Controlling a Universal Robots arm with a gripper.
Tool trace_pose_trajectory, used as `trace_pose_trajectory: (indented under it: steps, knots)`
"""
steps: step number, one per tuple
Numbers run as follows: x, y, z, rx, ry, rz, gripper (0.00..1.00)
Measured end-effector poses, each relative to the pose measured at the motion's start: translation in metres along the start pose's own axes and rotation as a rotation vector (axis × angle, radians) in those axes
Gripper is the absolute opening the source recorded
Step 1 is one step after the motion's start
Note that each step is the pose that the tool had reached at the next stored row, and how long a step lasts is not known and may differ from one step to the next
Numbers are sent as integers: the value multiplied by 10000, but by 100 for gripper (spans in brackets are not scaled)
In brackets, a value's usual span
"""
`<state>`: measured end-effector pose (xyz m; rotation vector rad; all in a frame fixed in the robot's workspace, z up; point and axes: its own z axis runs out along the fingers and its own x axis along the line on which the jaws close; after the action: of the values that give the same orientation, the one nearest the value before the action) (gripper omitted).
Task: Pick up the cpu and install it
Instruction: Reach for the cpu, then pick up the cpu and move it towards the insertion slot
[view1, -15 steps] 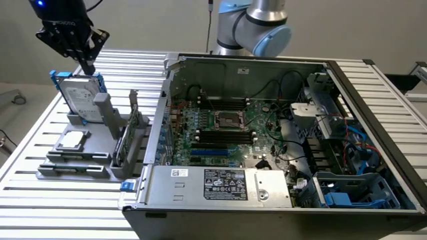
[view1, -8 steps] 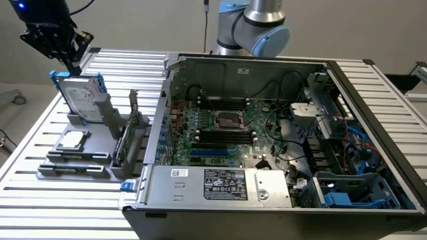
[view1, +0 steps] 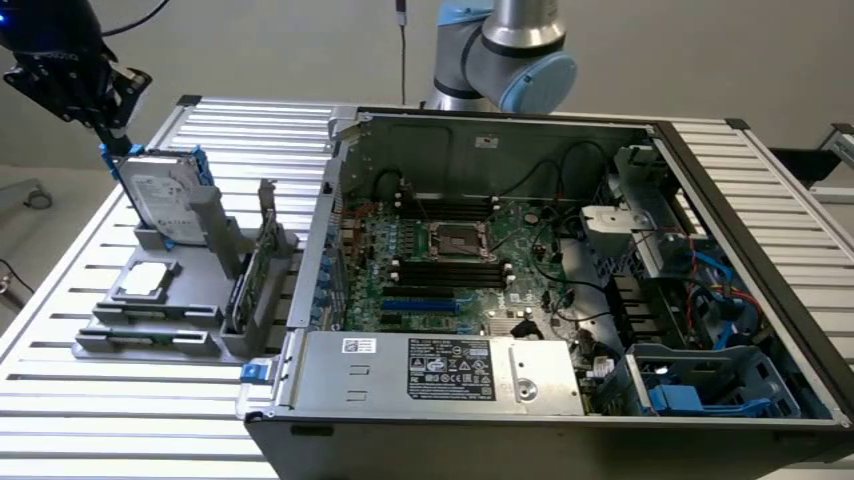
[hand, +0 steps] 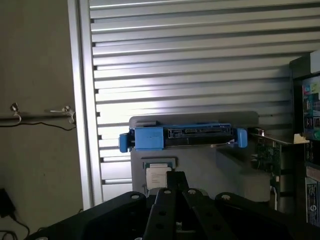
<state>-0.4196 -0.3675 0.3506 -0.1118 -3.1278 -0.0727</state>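
Slatted counter (view1: 107, 420) is carrying the cpu (view1: 144, 281) in a grey holder (view1: 147, 322). The end effector (view1: 118, 140), closed and empty, is hanging above the hard drive (view1: 167, 200), probably risking a collision.

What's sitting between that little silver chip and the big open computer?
In the exterior view, a circuit card stands on edge in the grey rack, between the cpu and the computer case.
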Motion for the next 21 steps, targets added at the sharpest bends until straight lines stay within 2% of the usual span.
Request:
trace_pose_trajectory:
  steps: [3, 9, 21]
  knots:
    - [67, -38, 35, 3, 27, -4, 11]
    - [89, -245, 36, 4, 29, -13, 11]
    - [91, -247, 36, 2, 29, -13, 11]
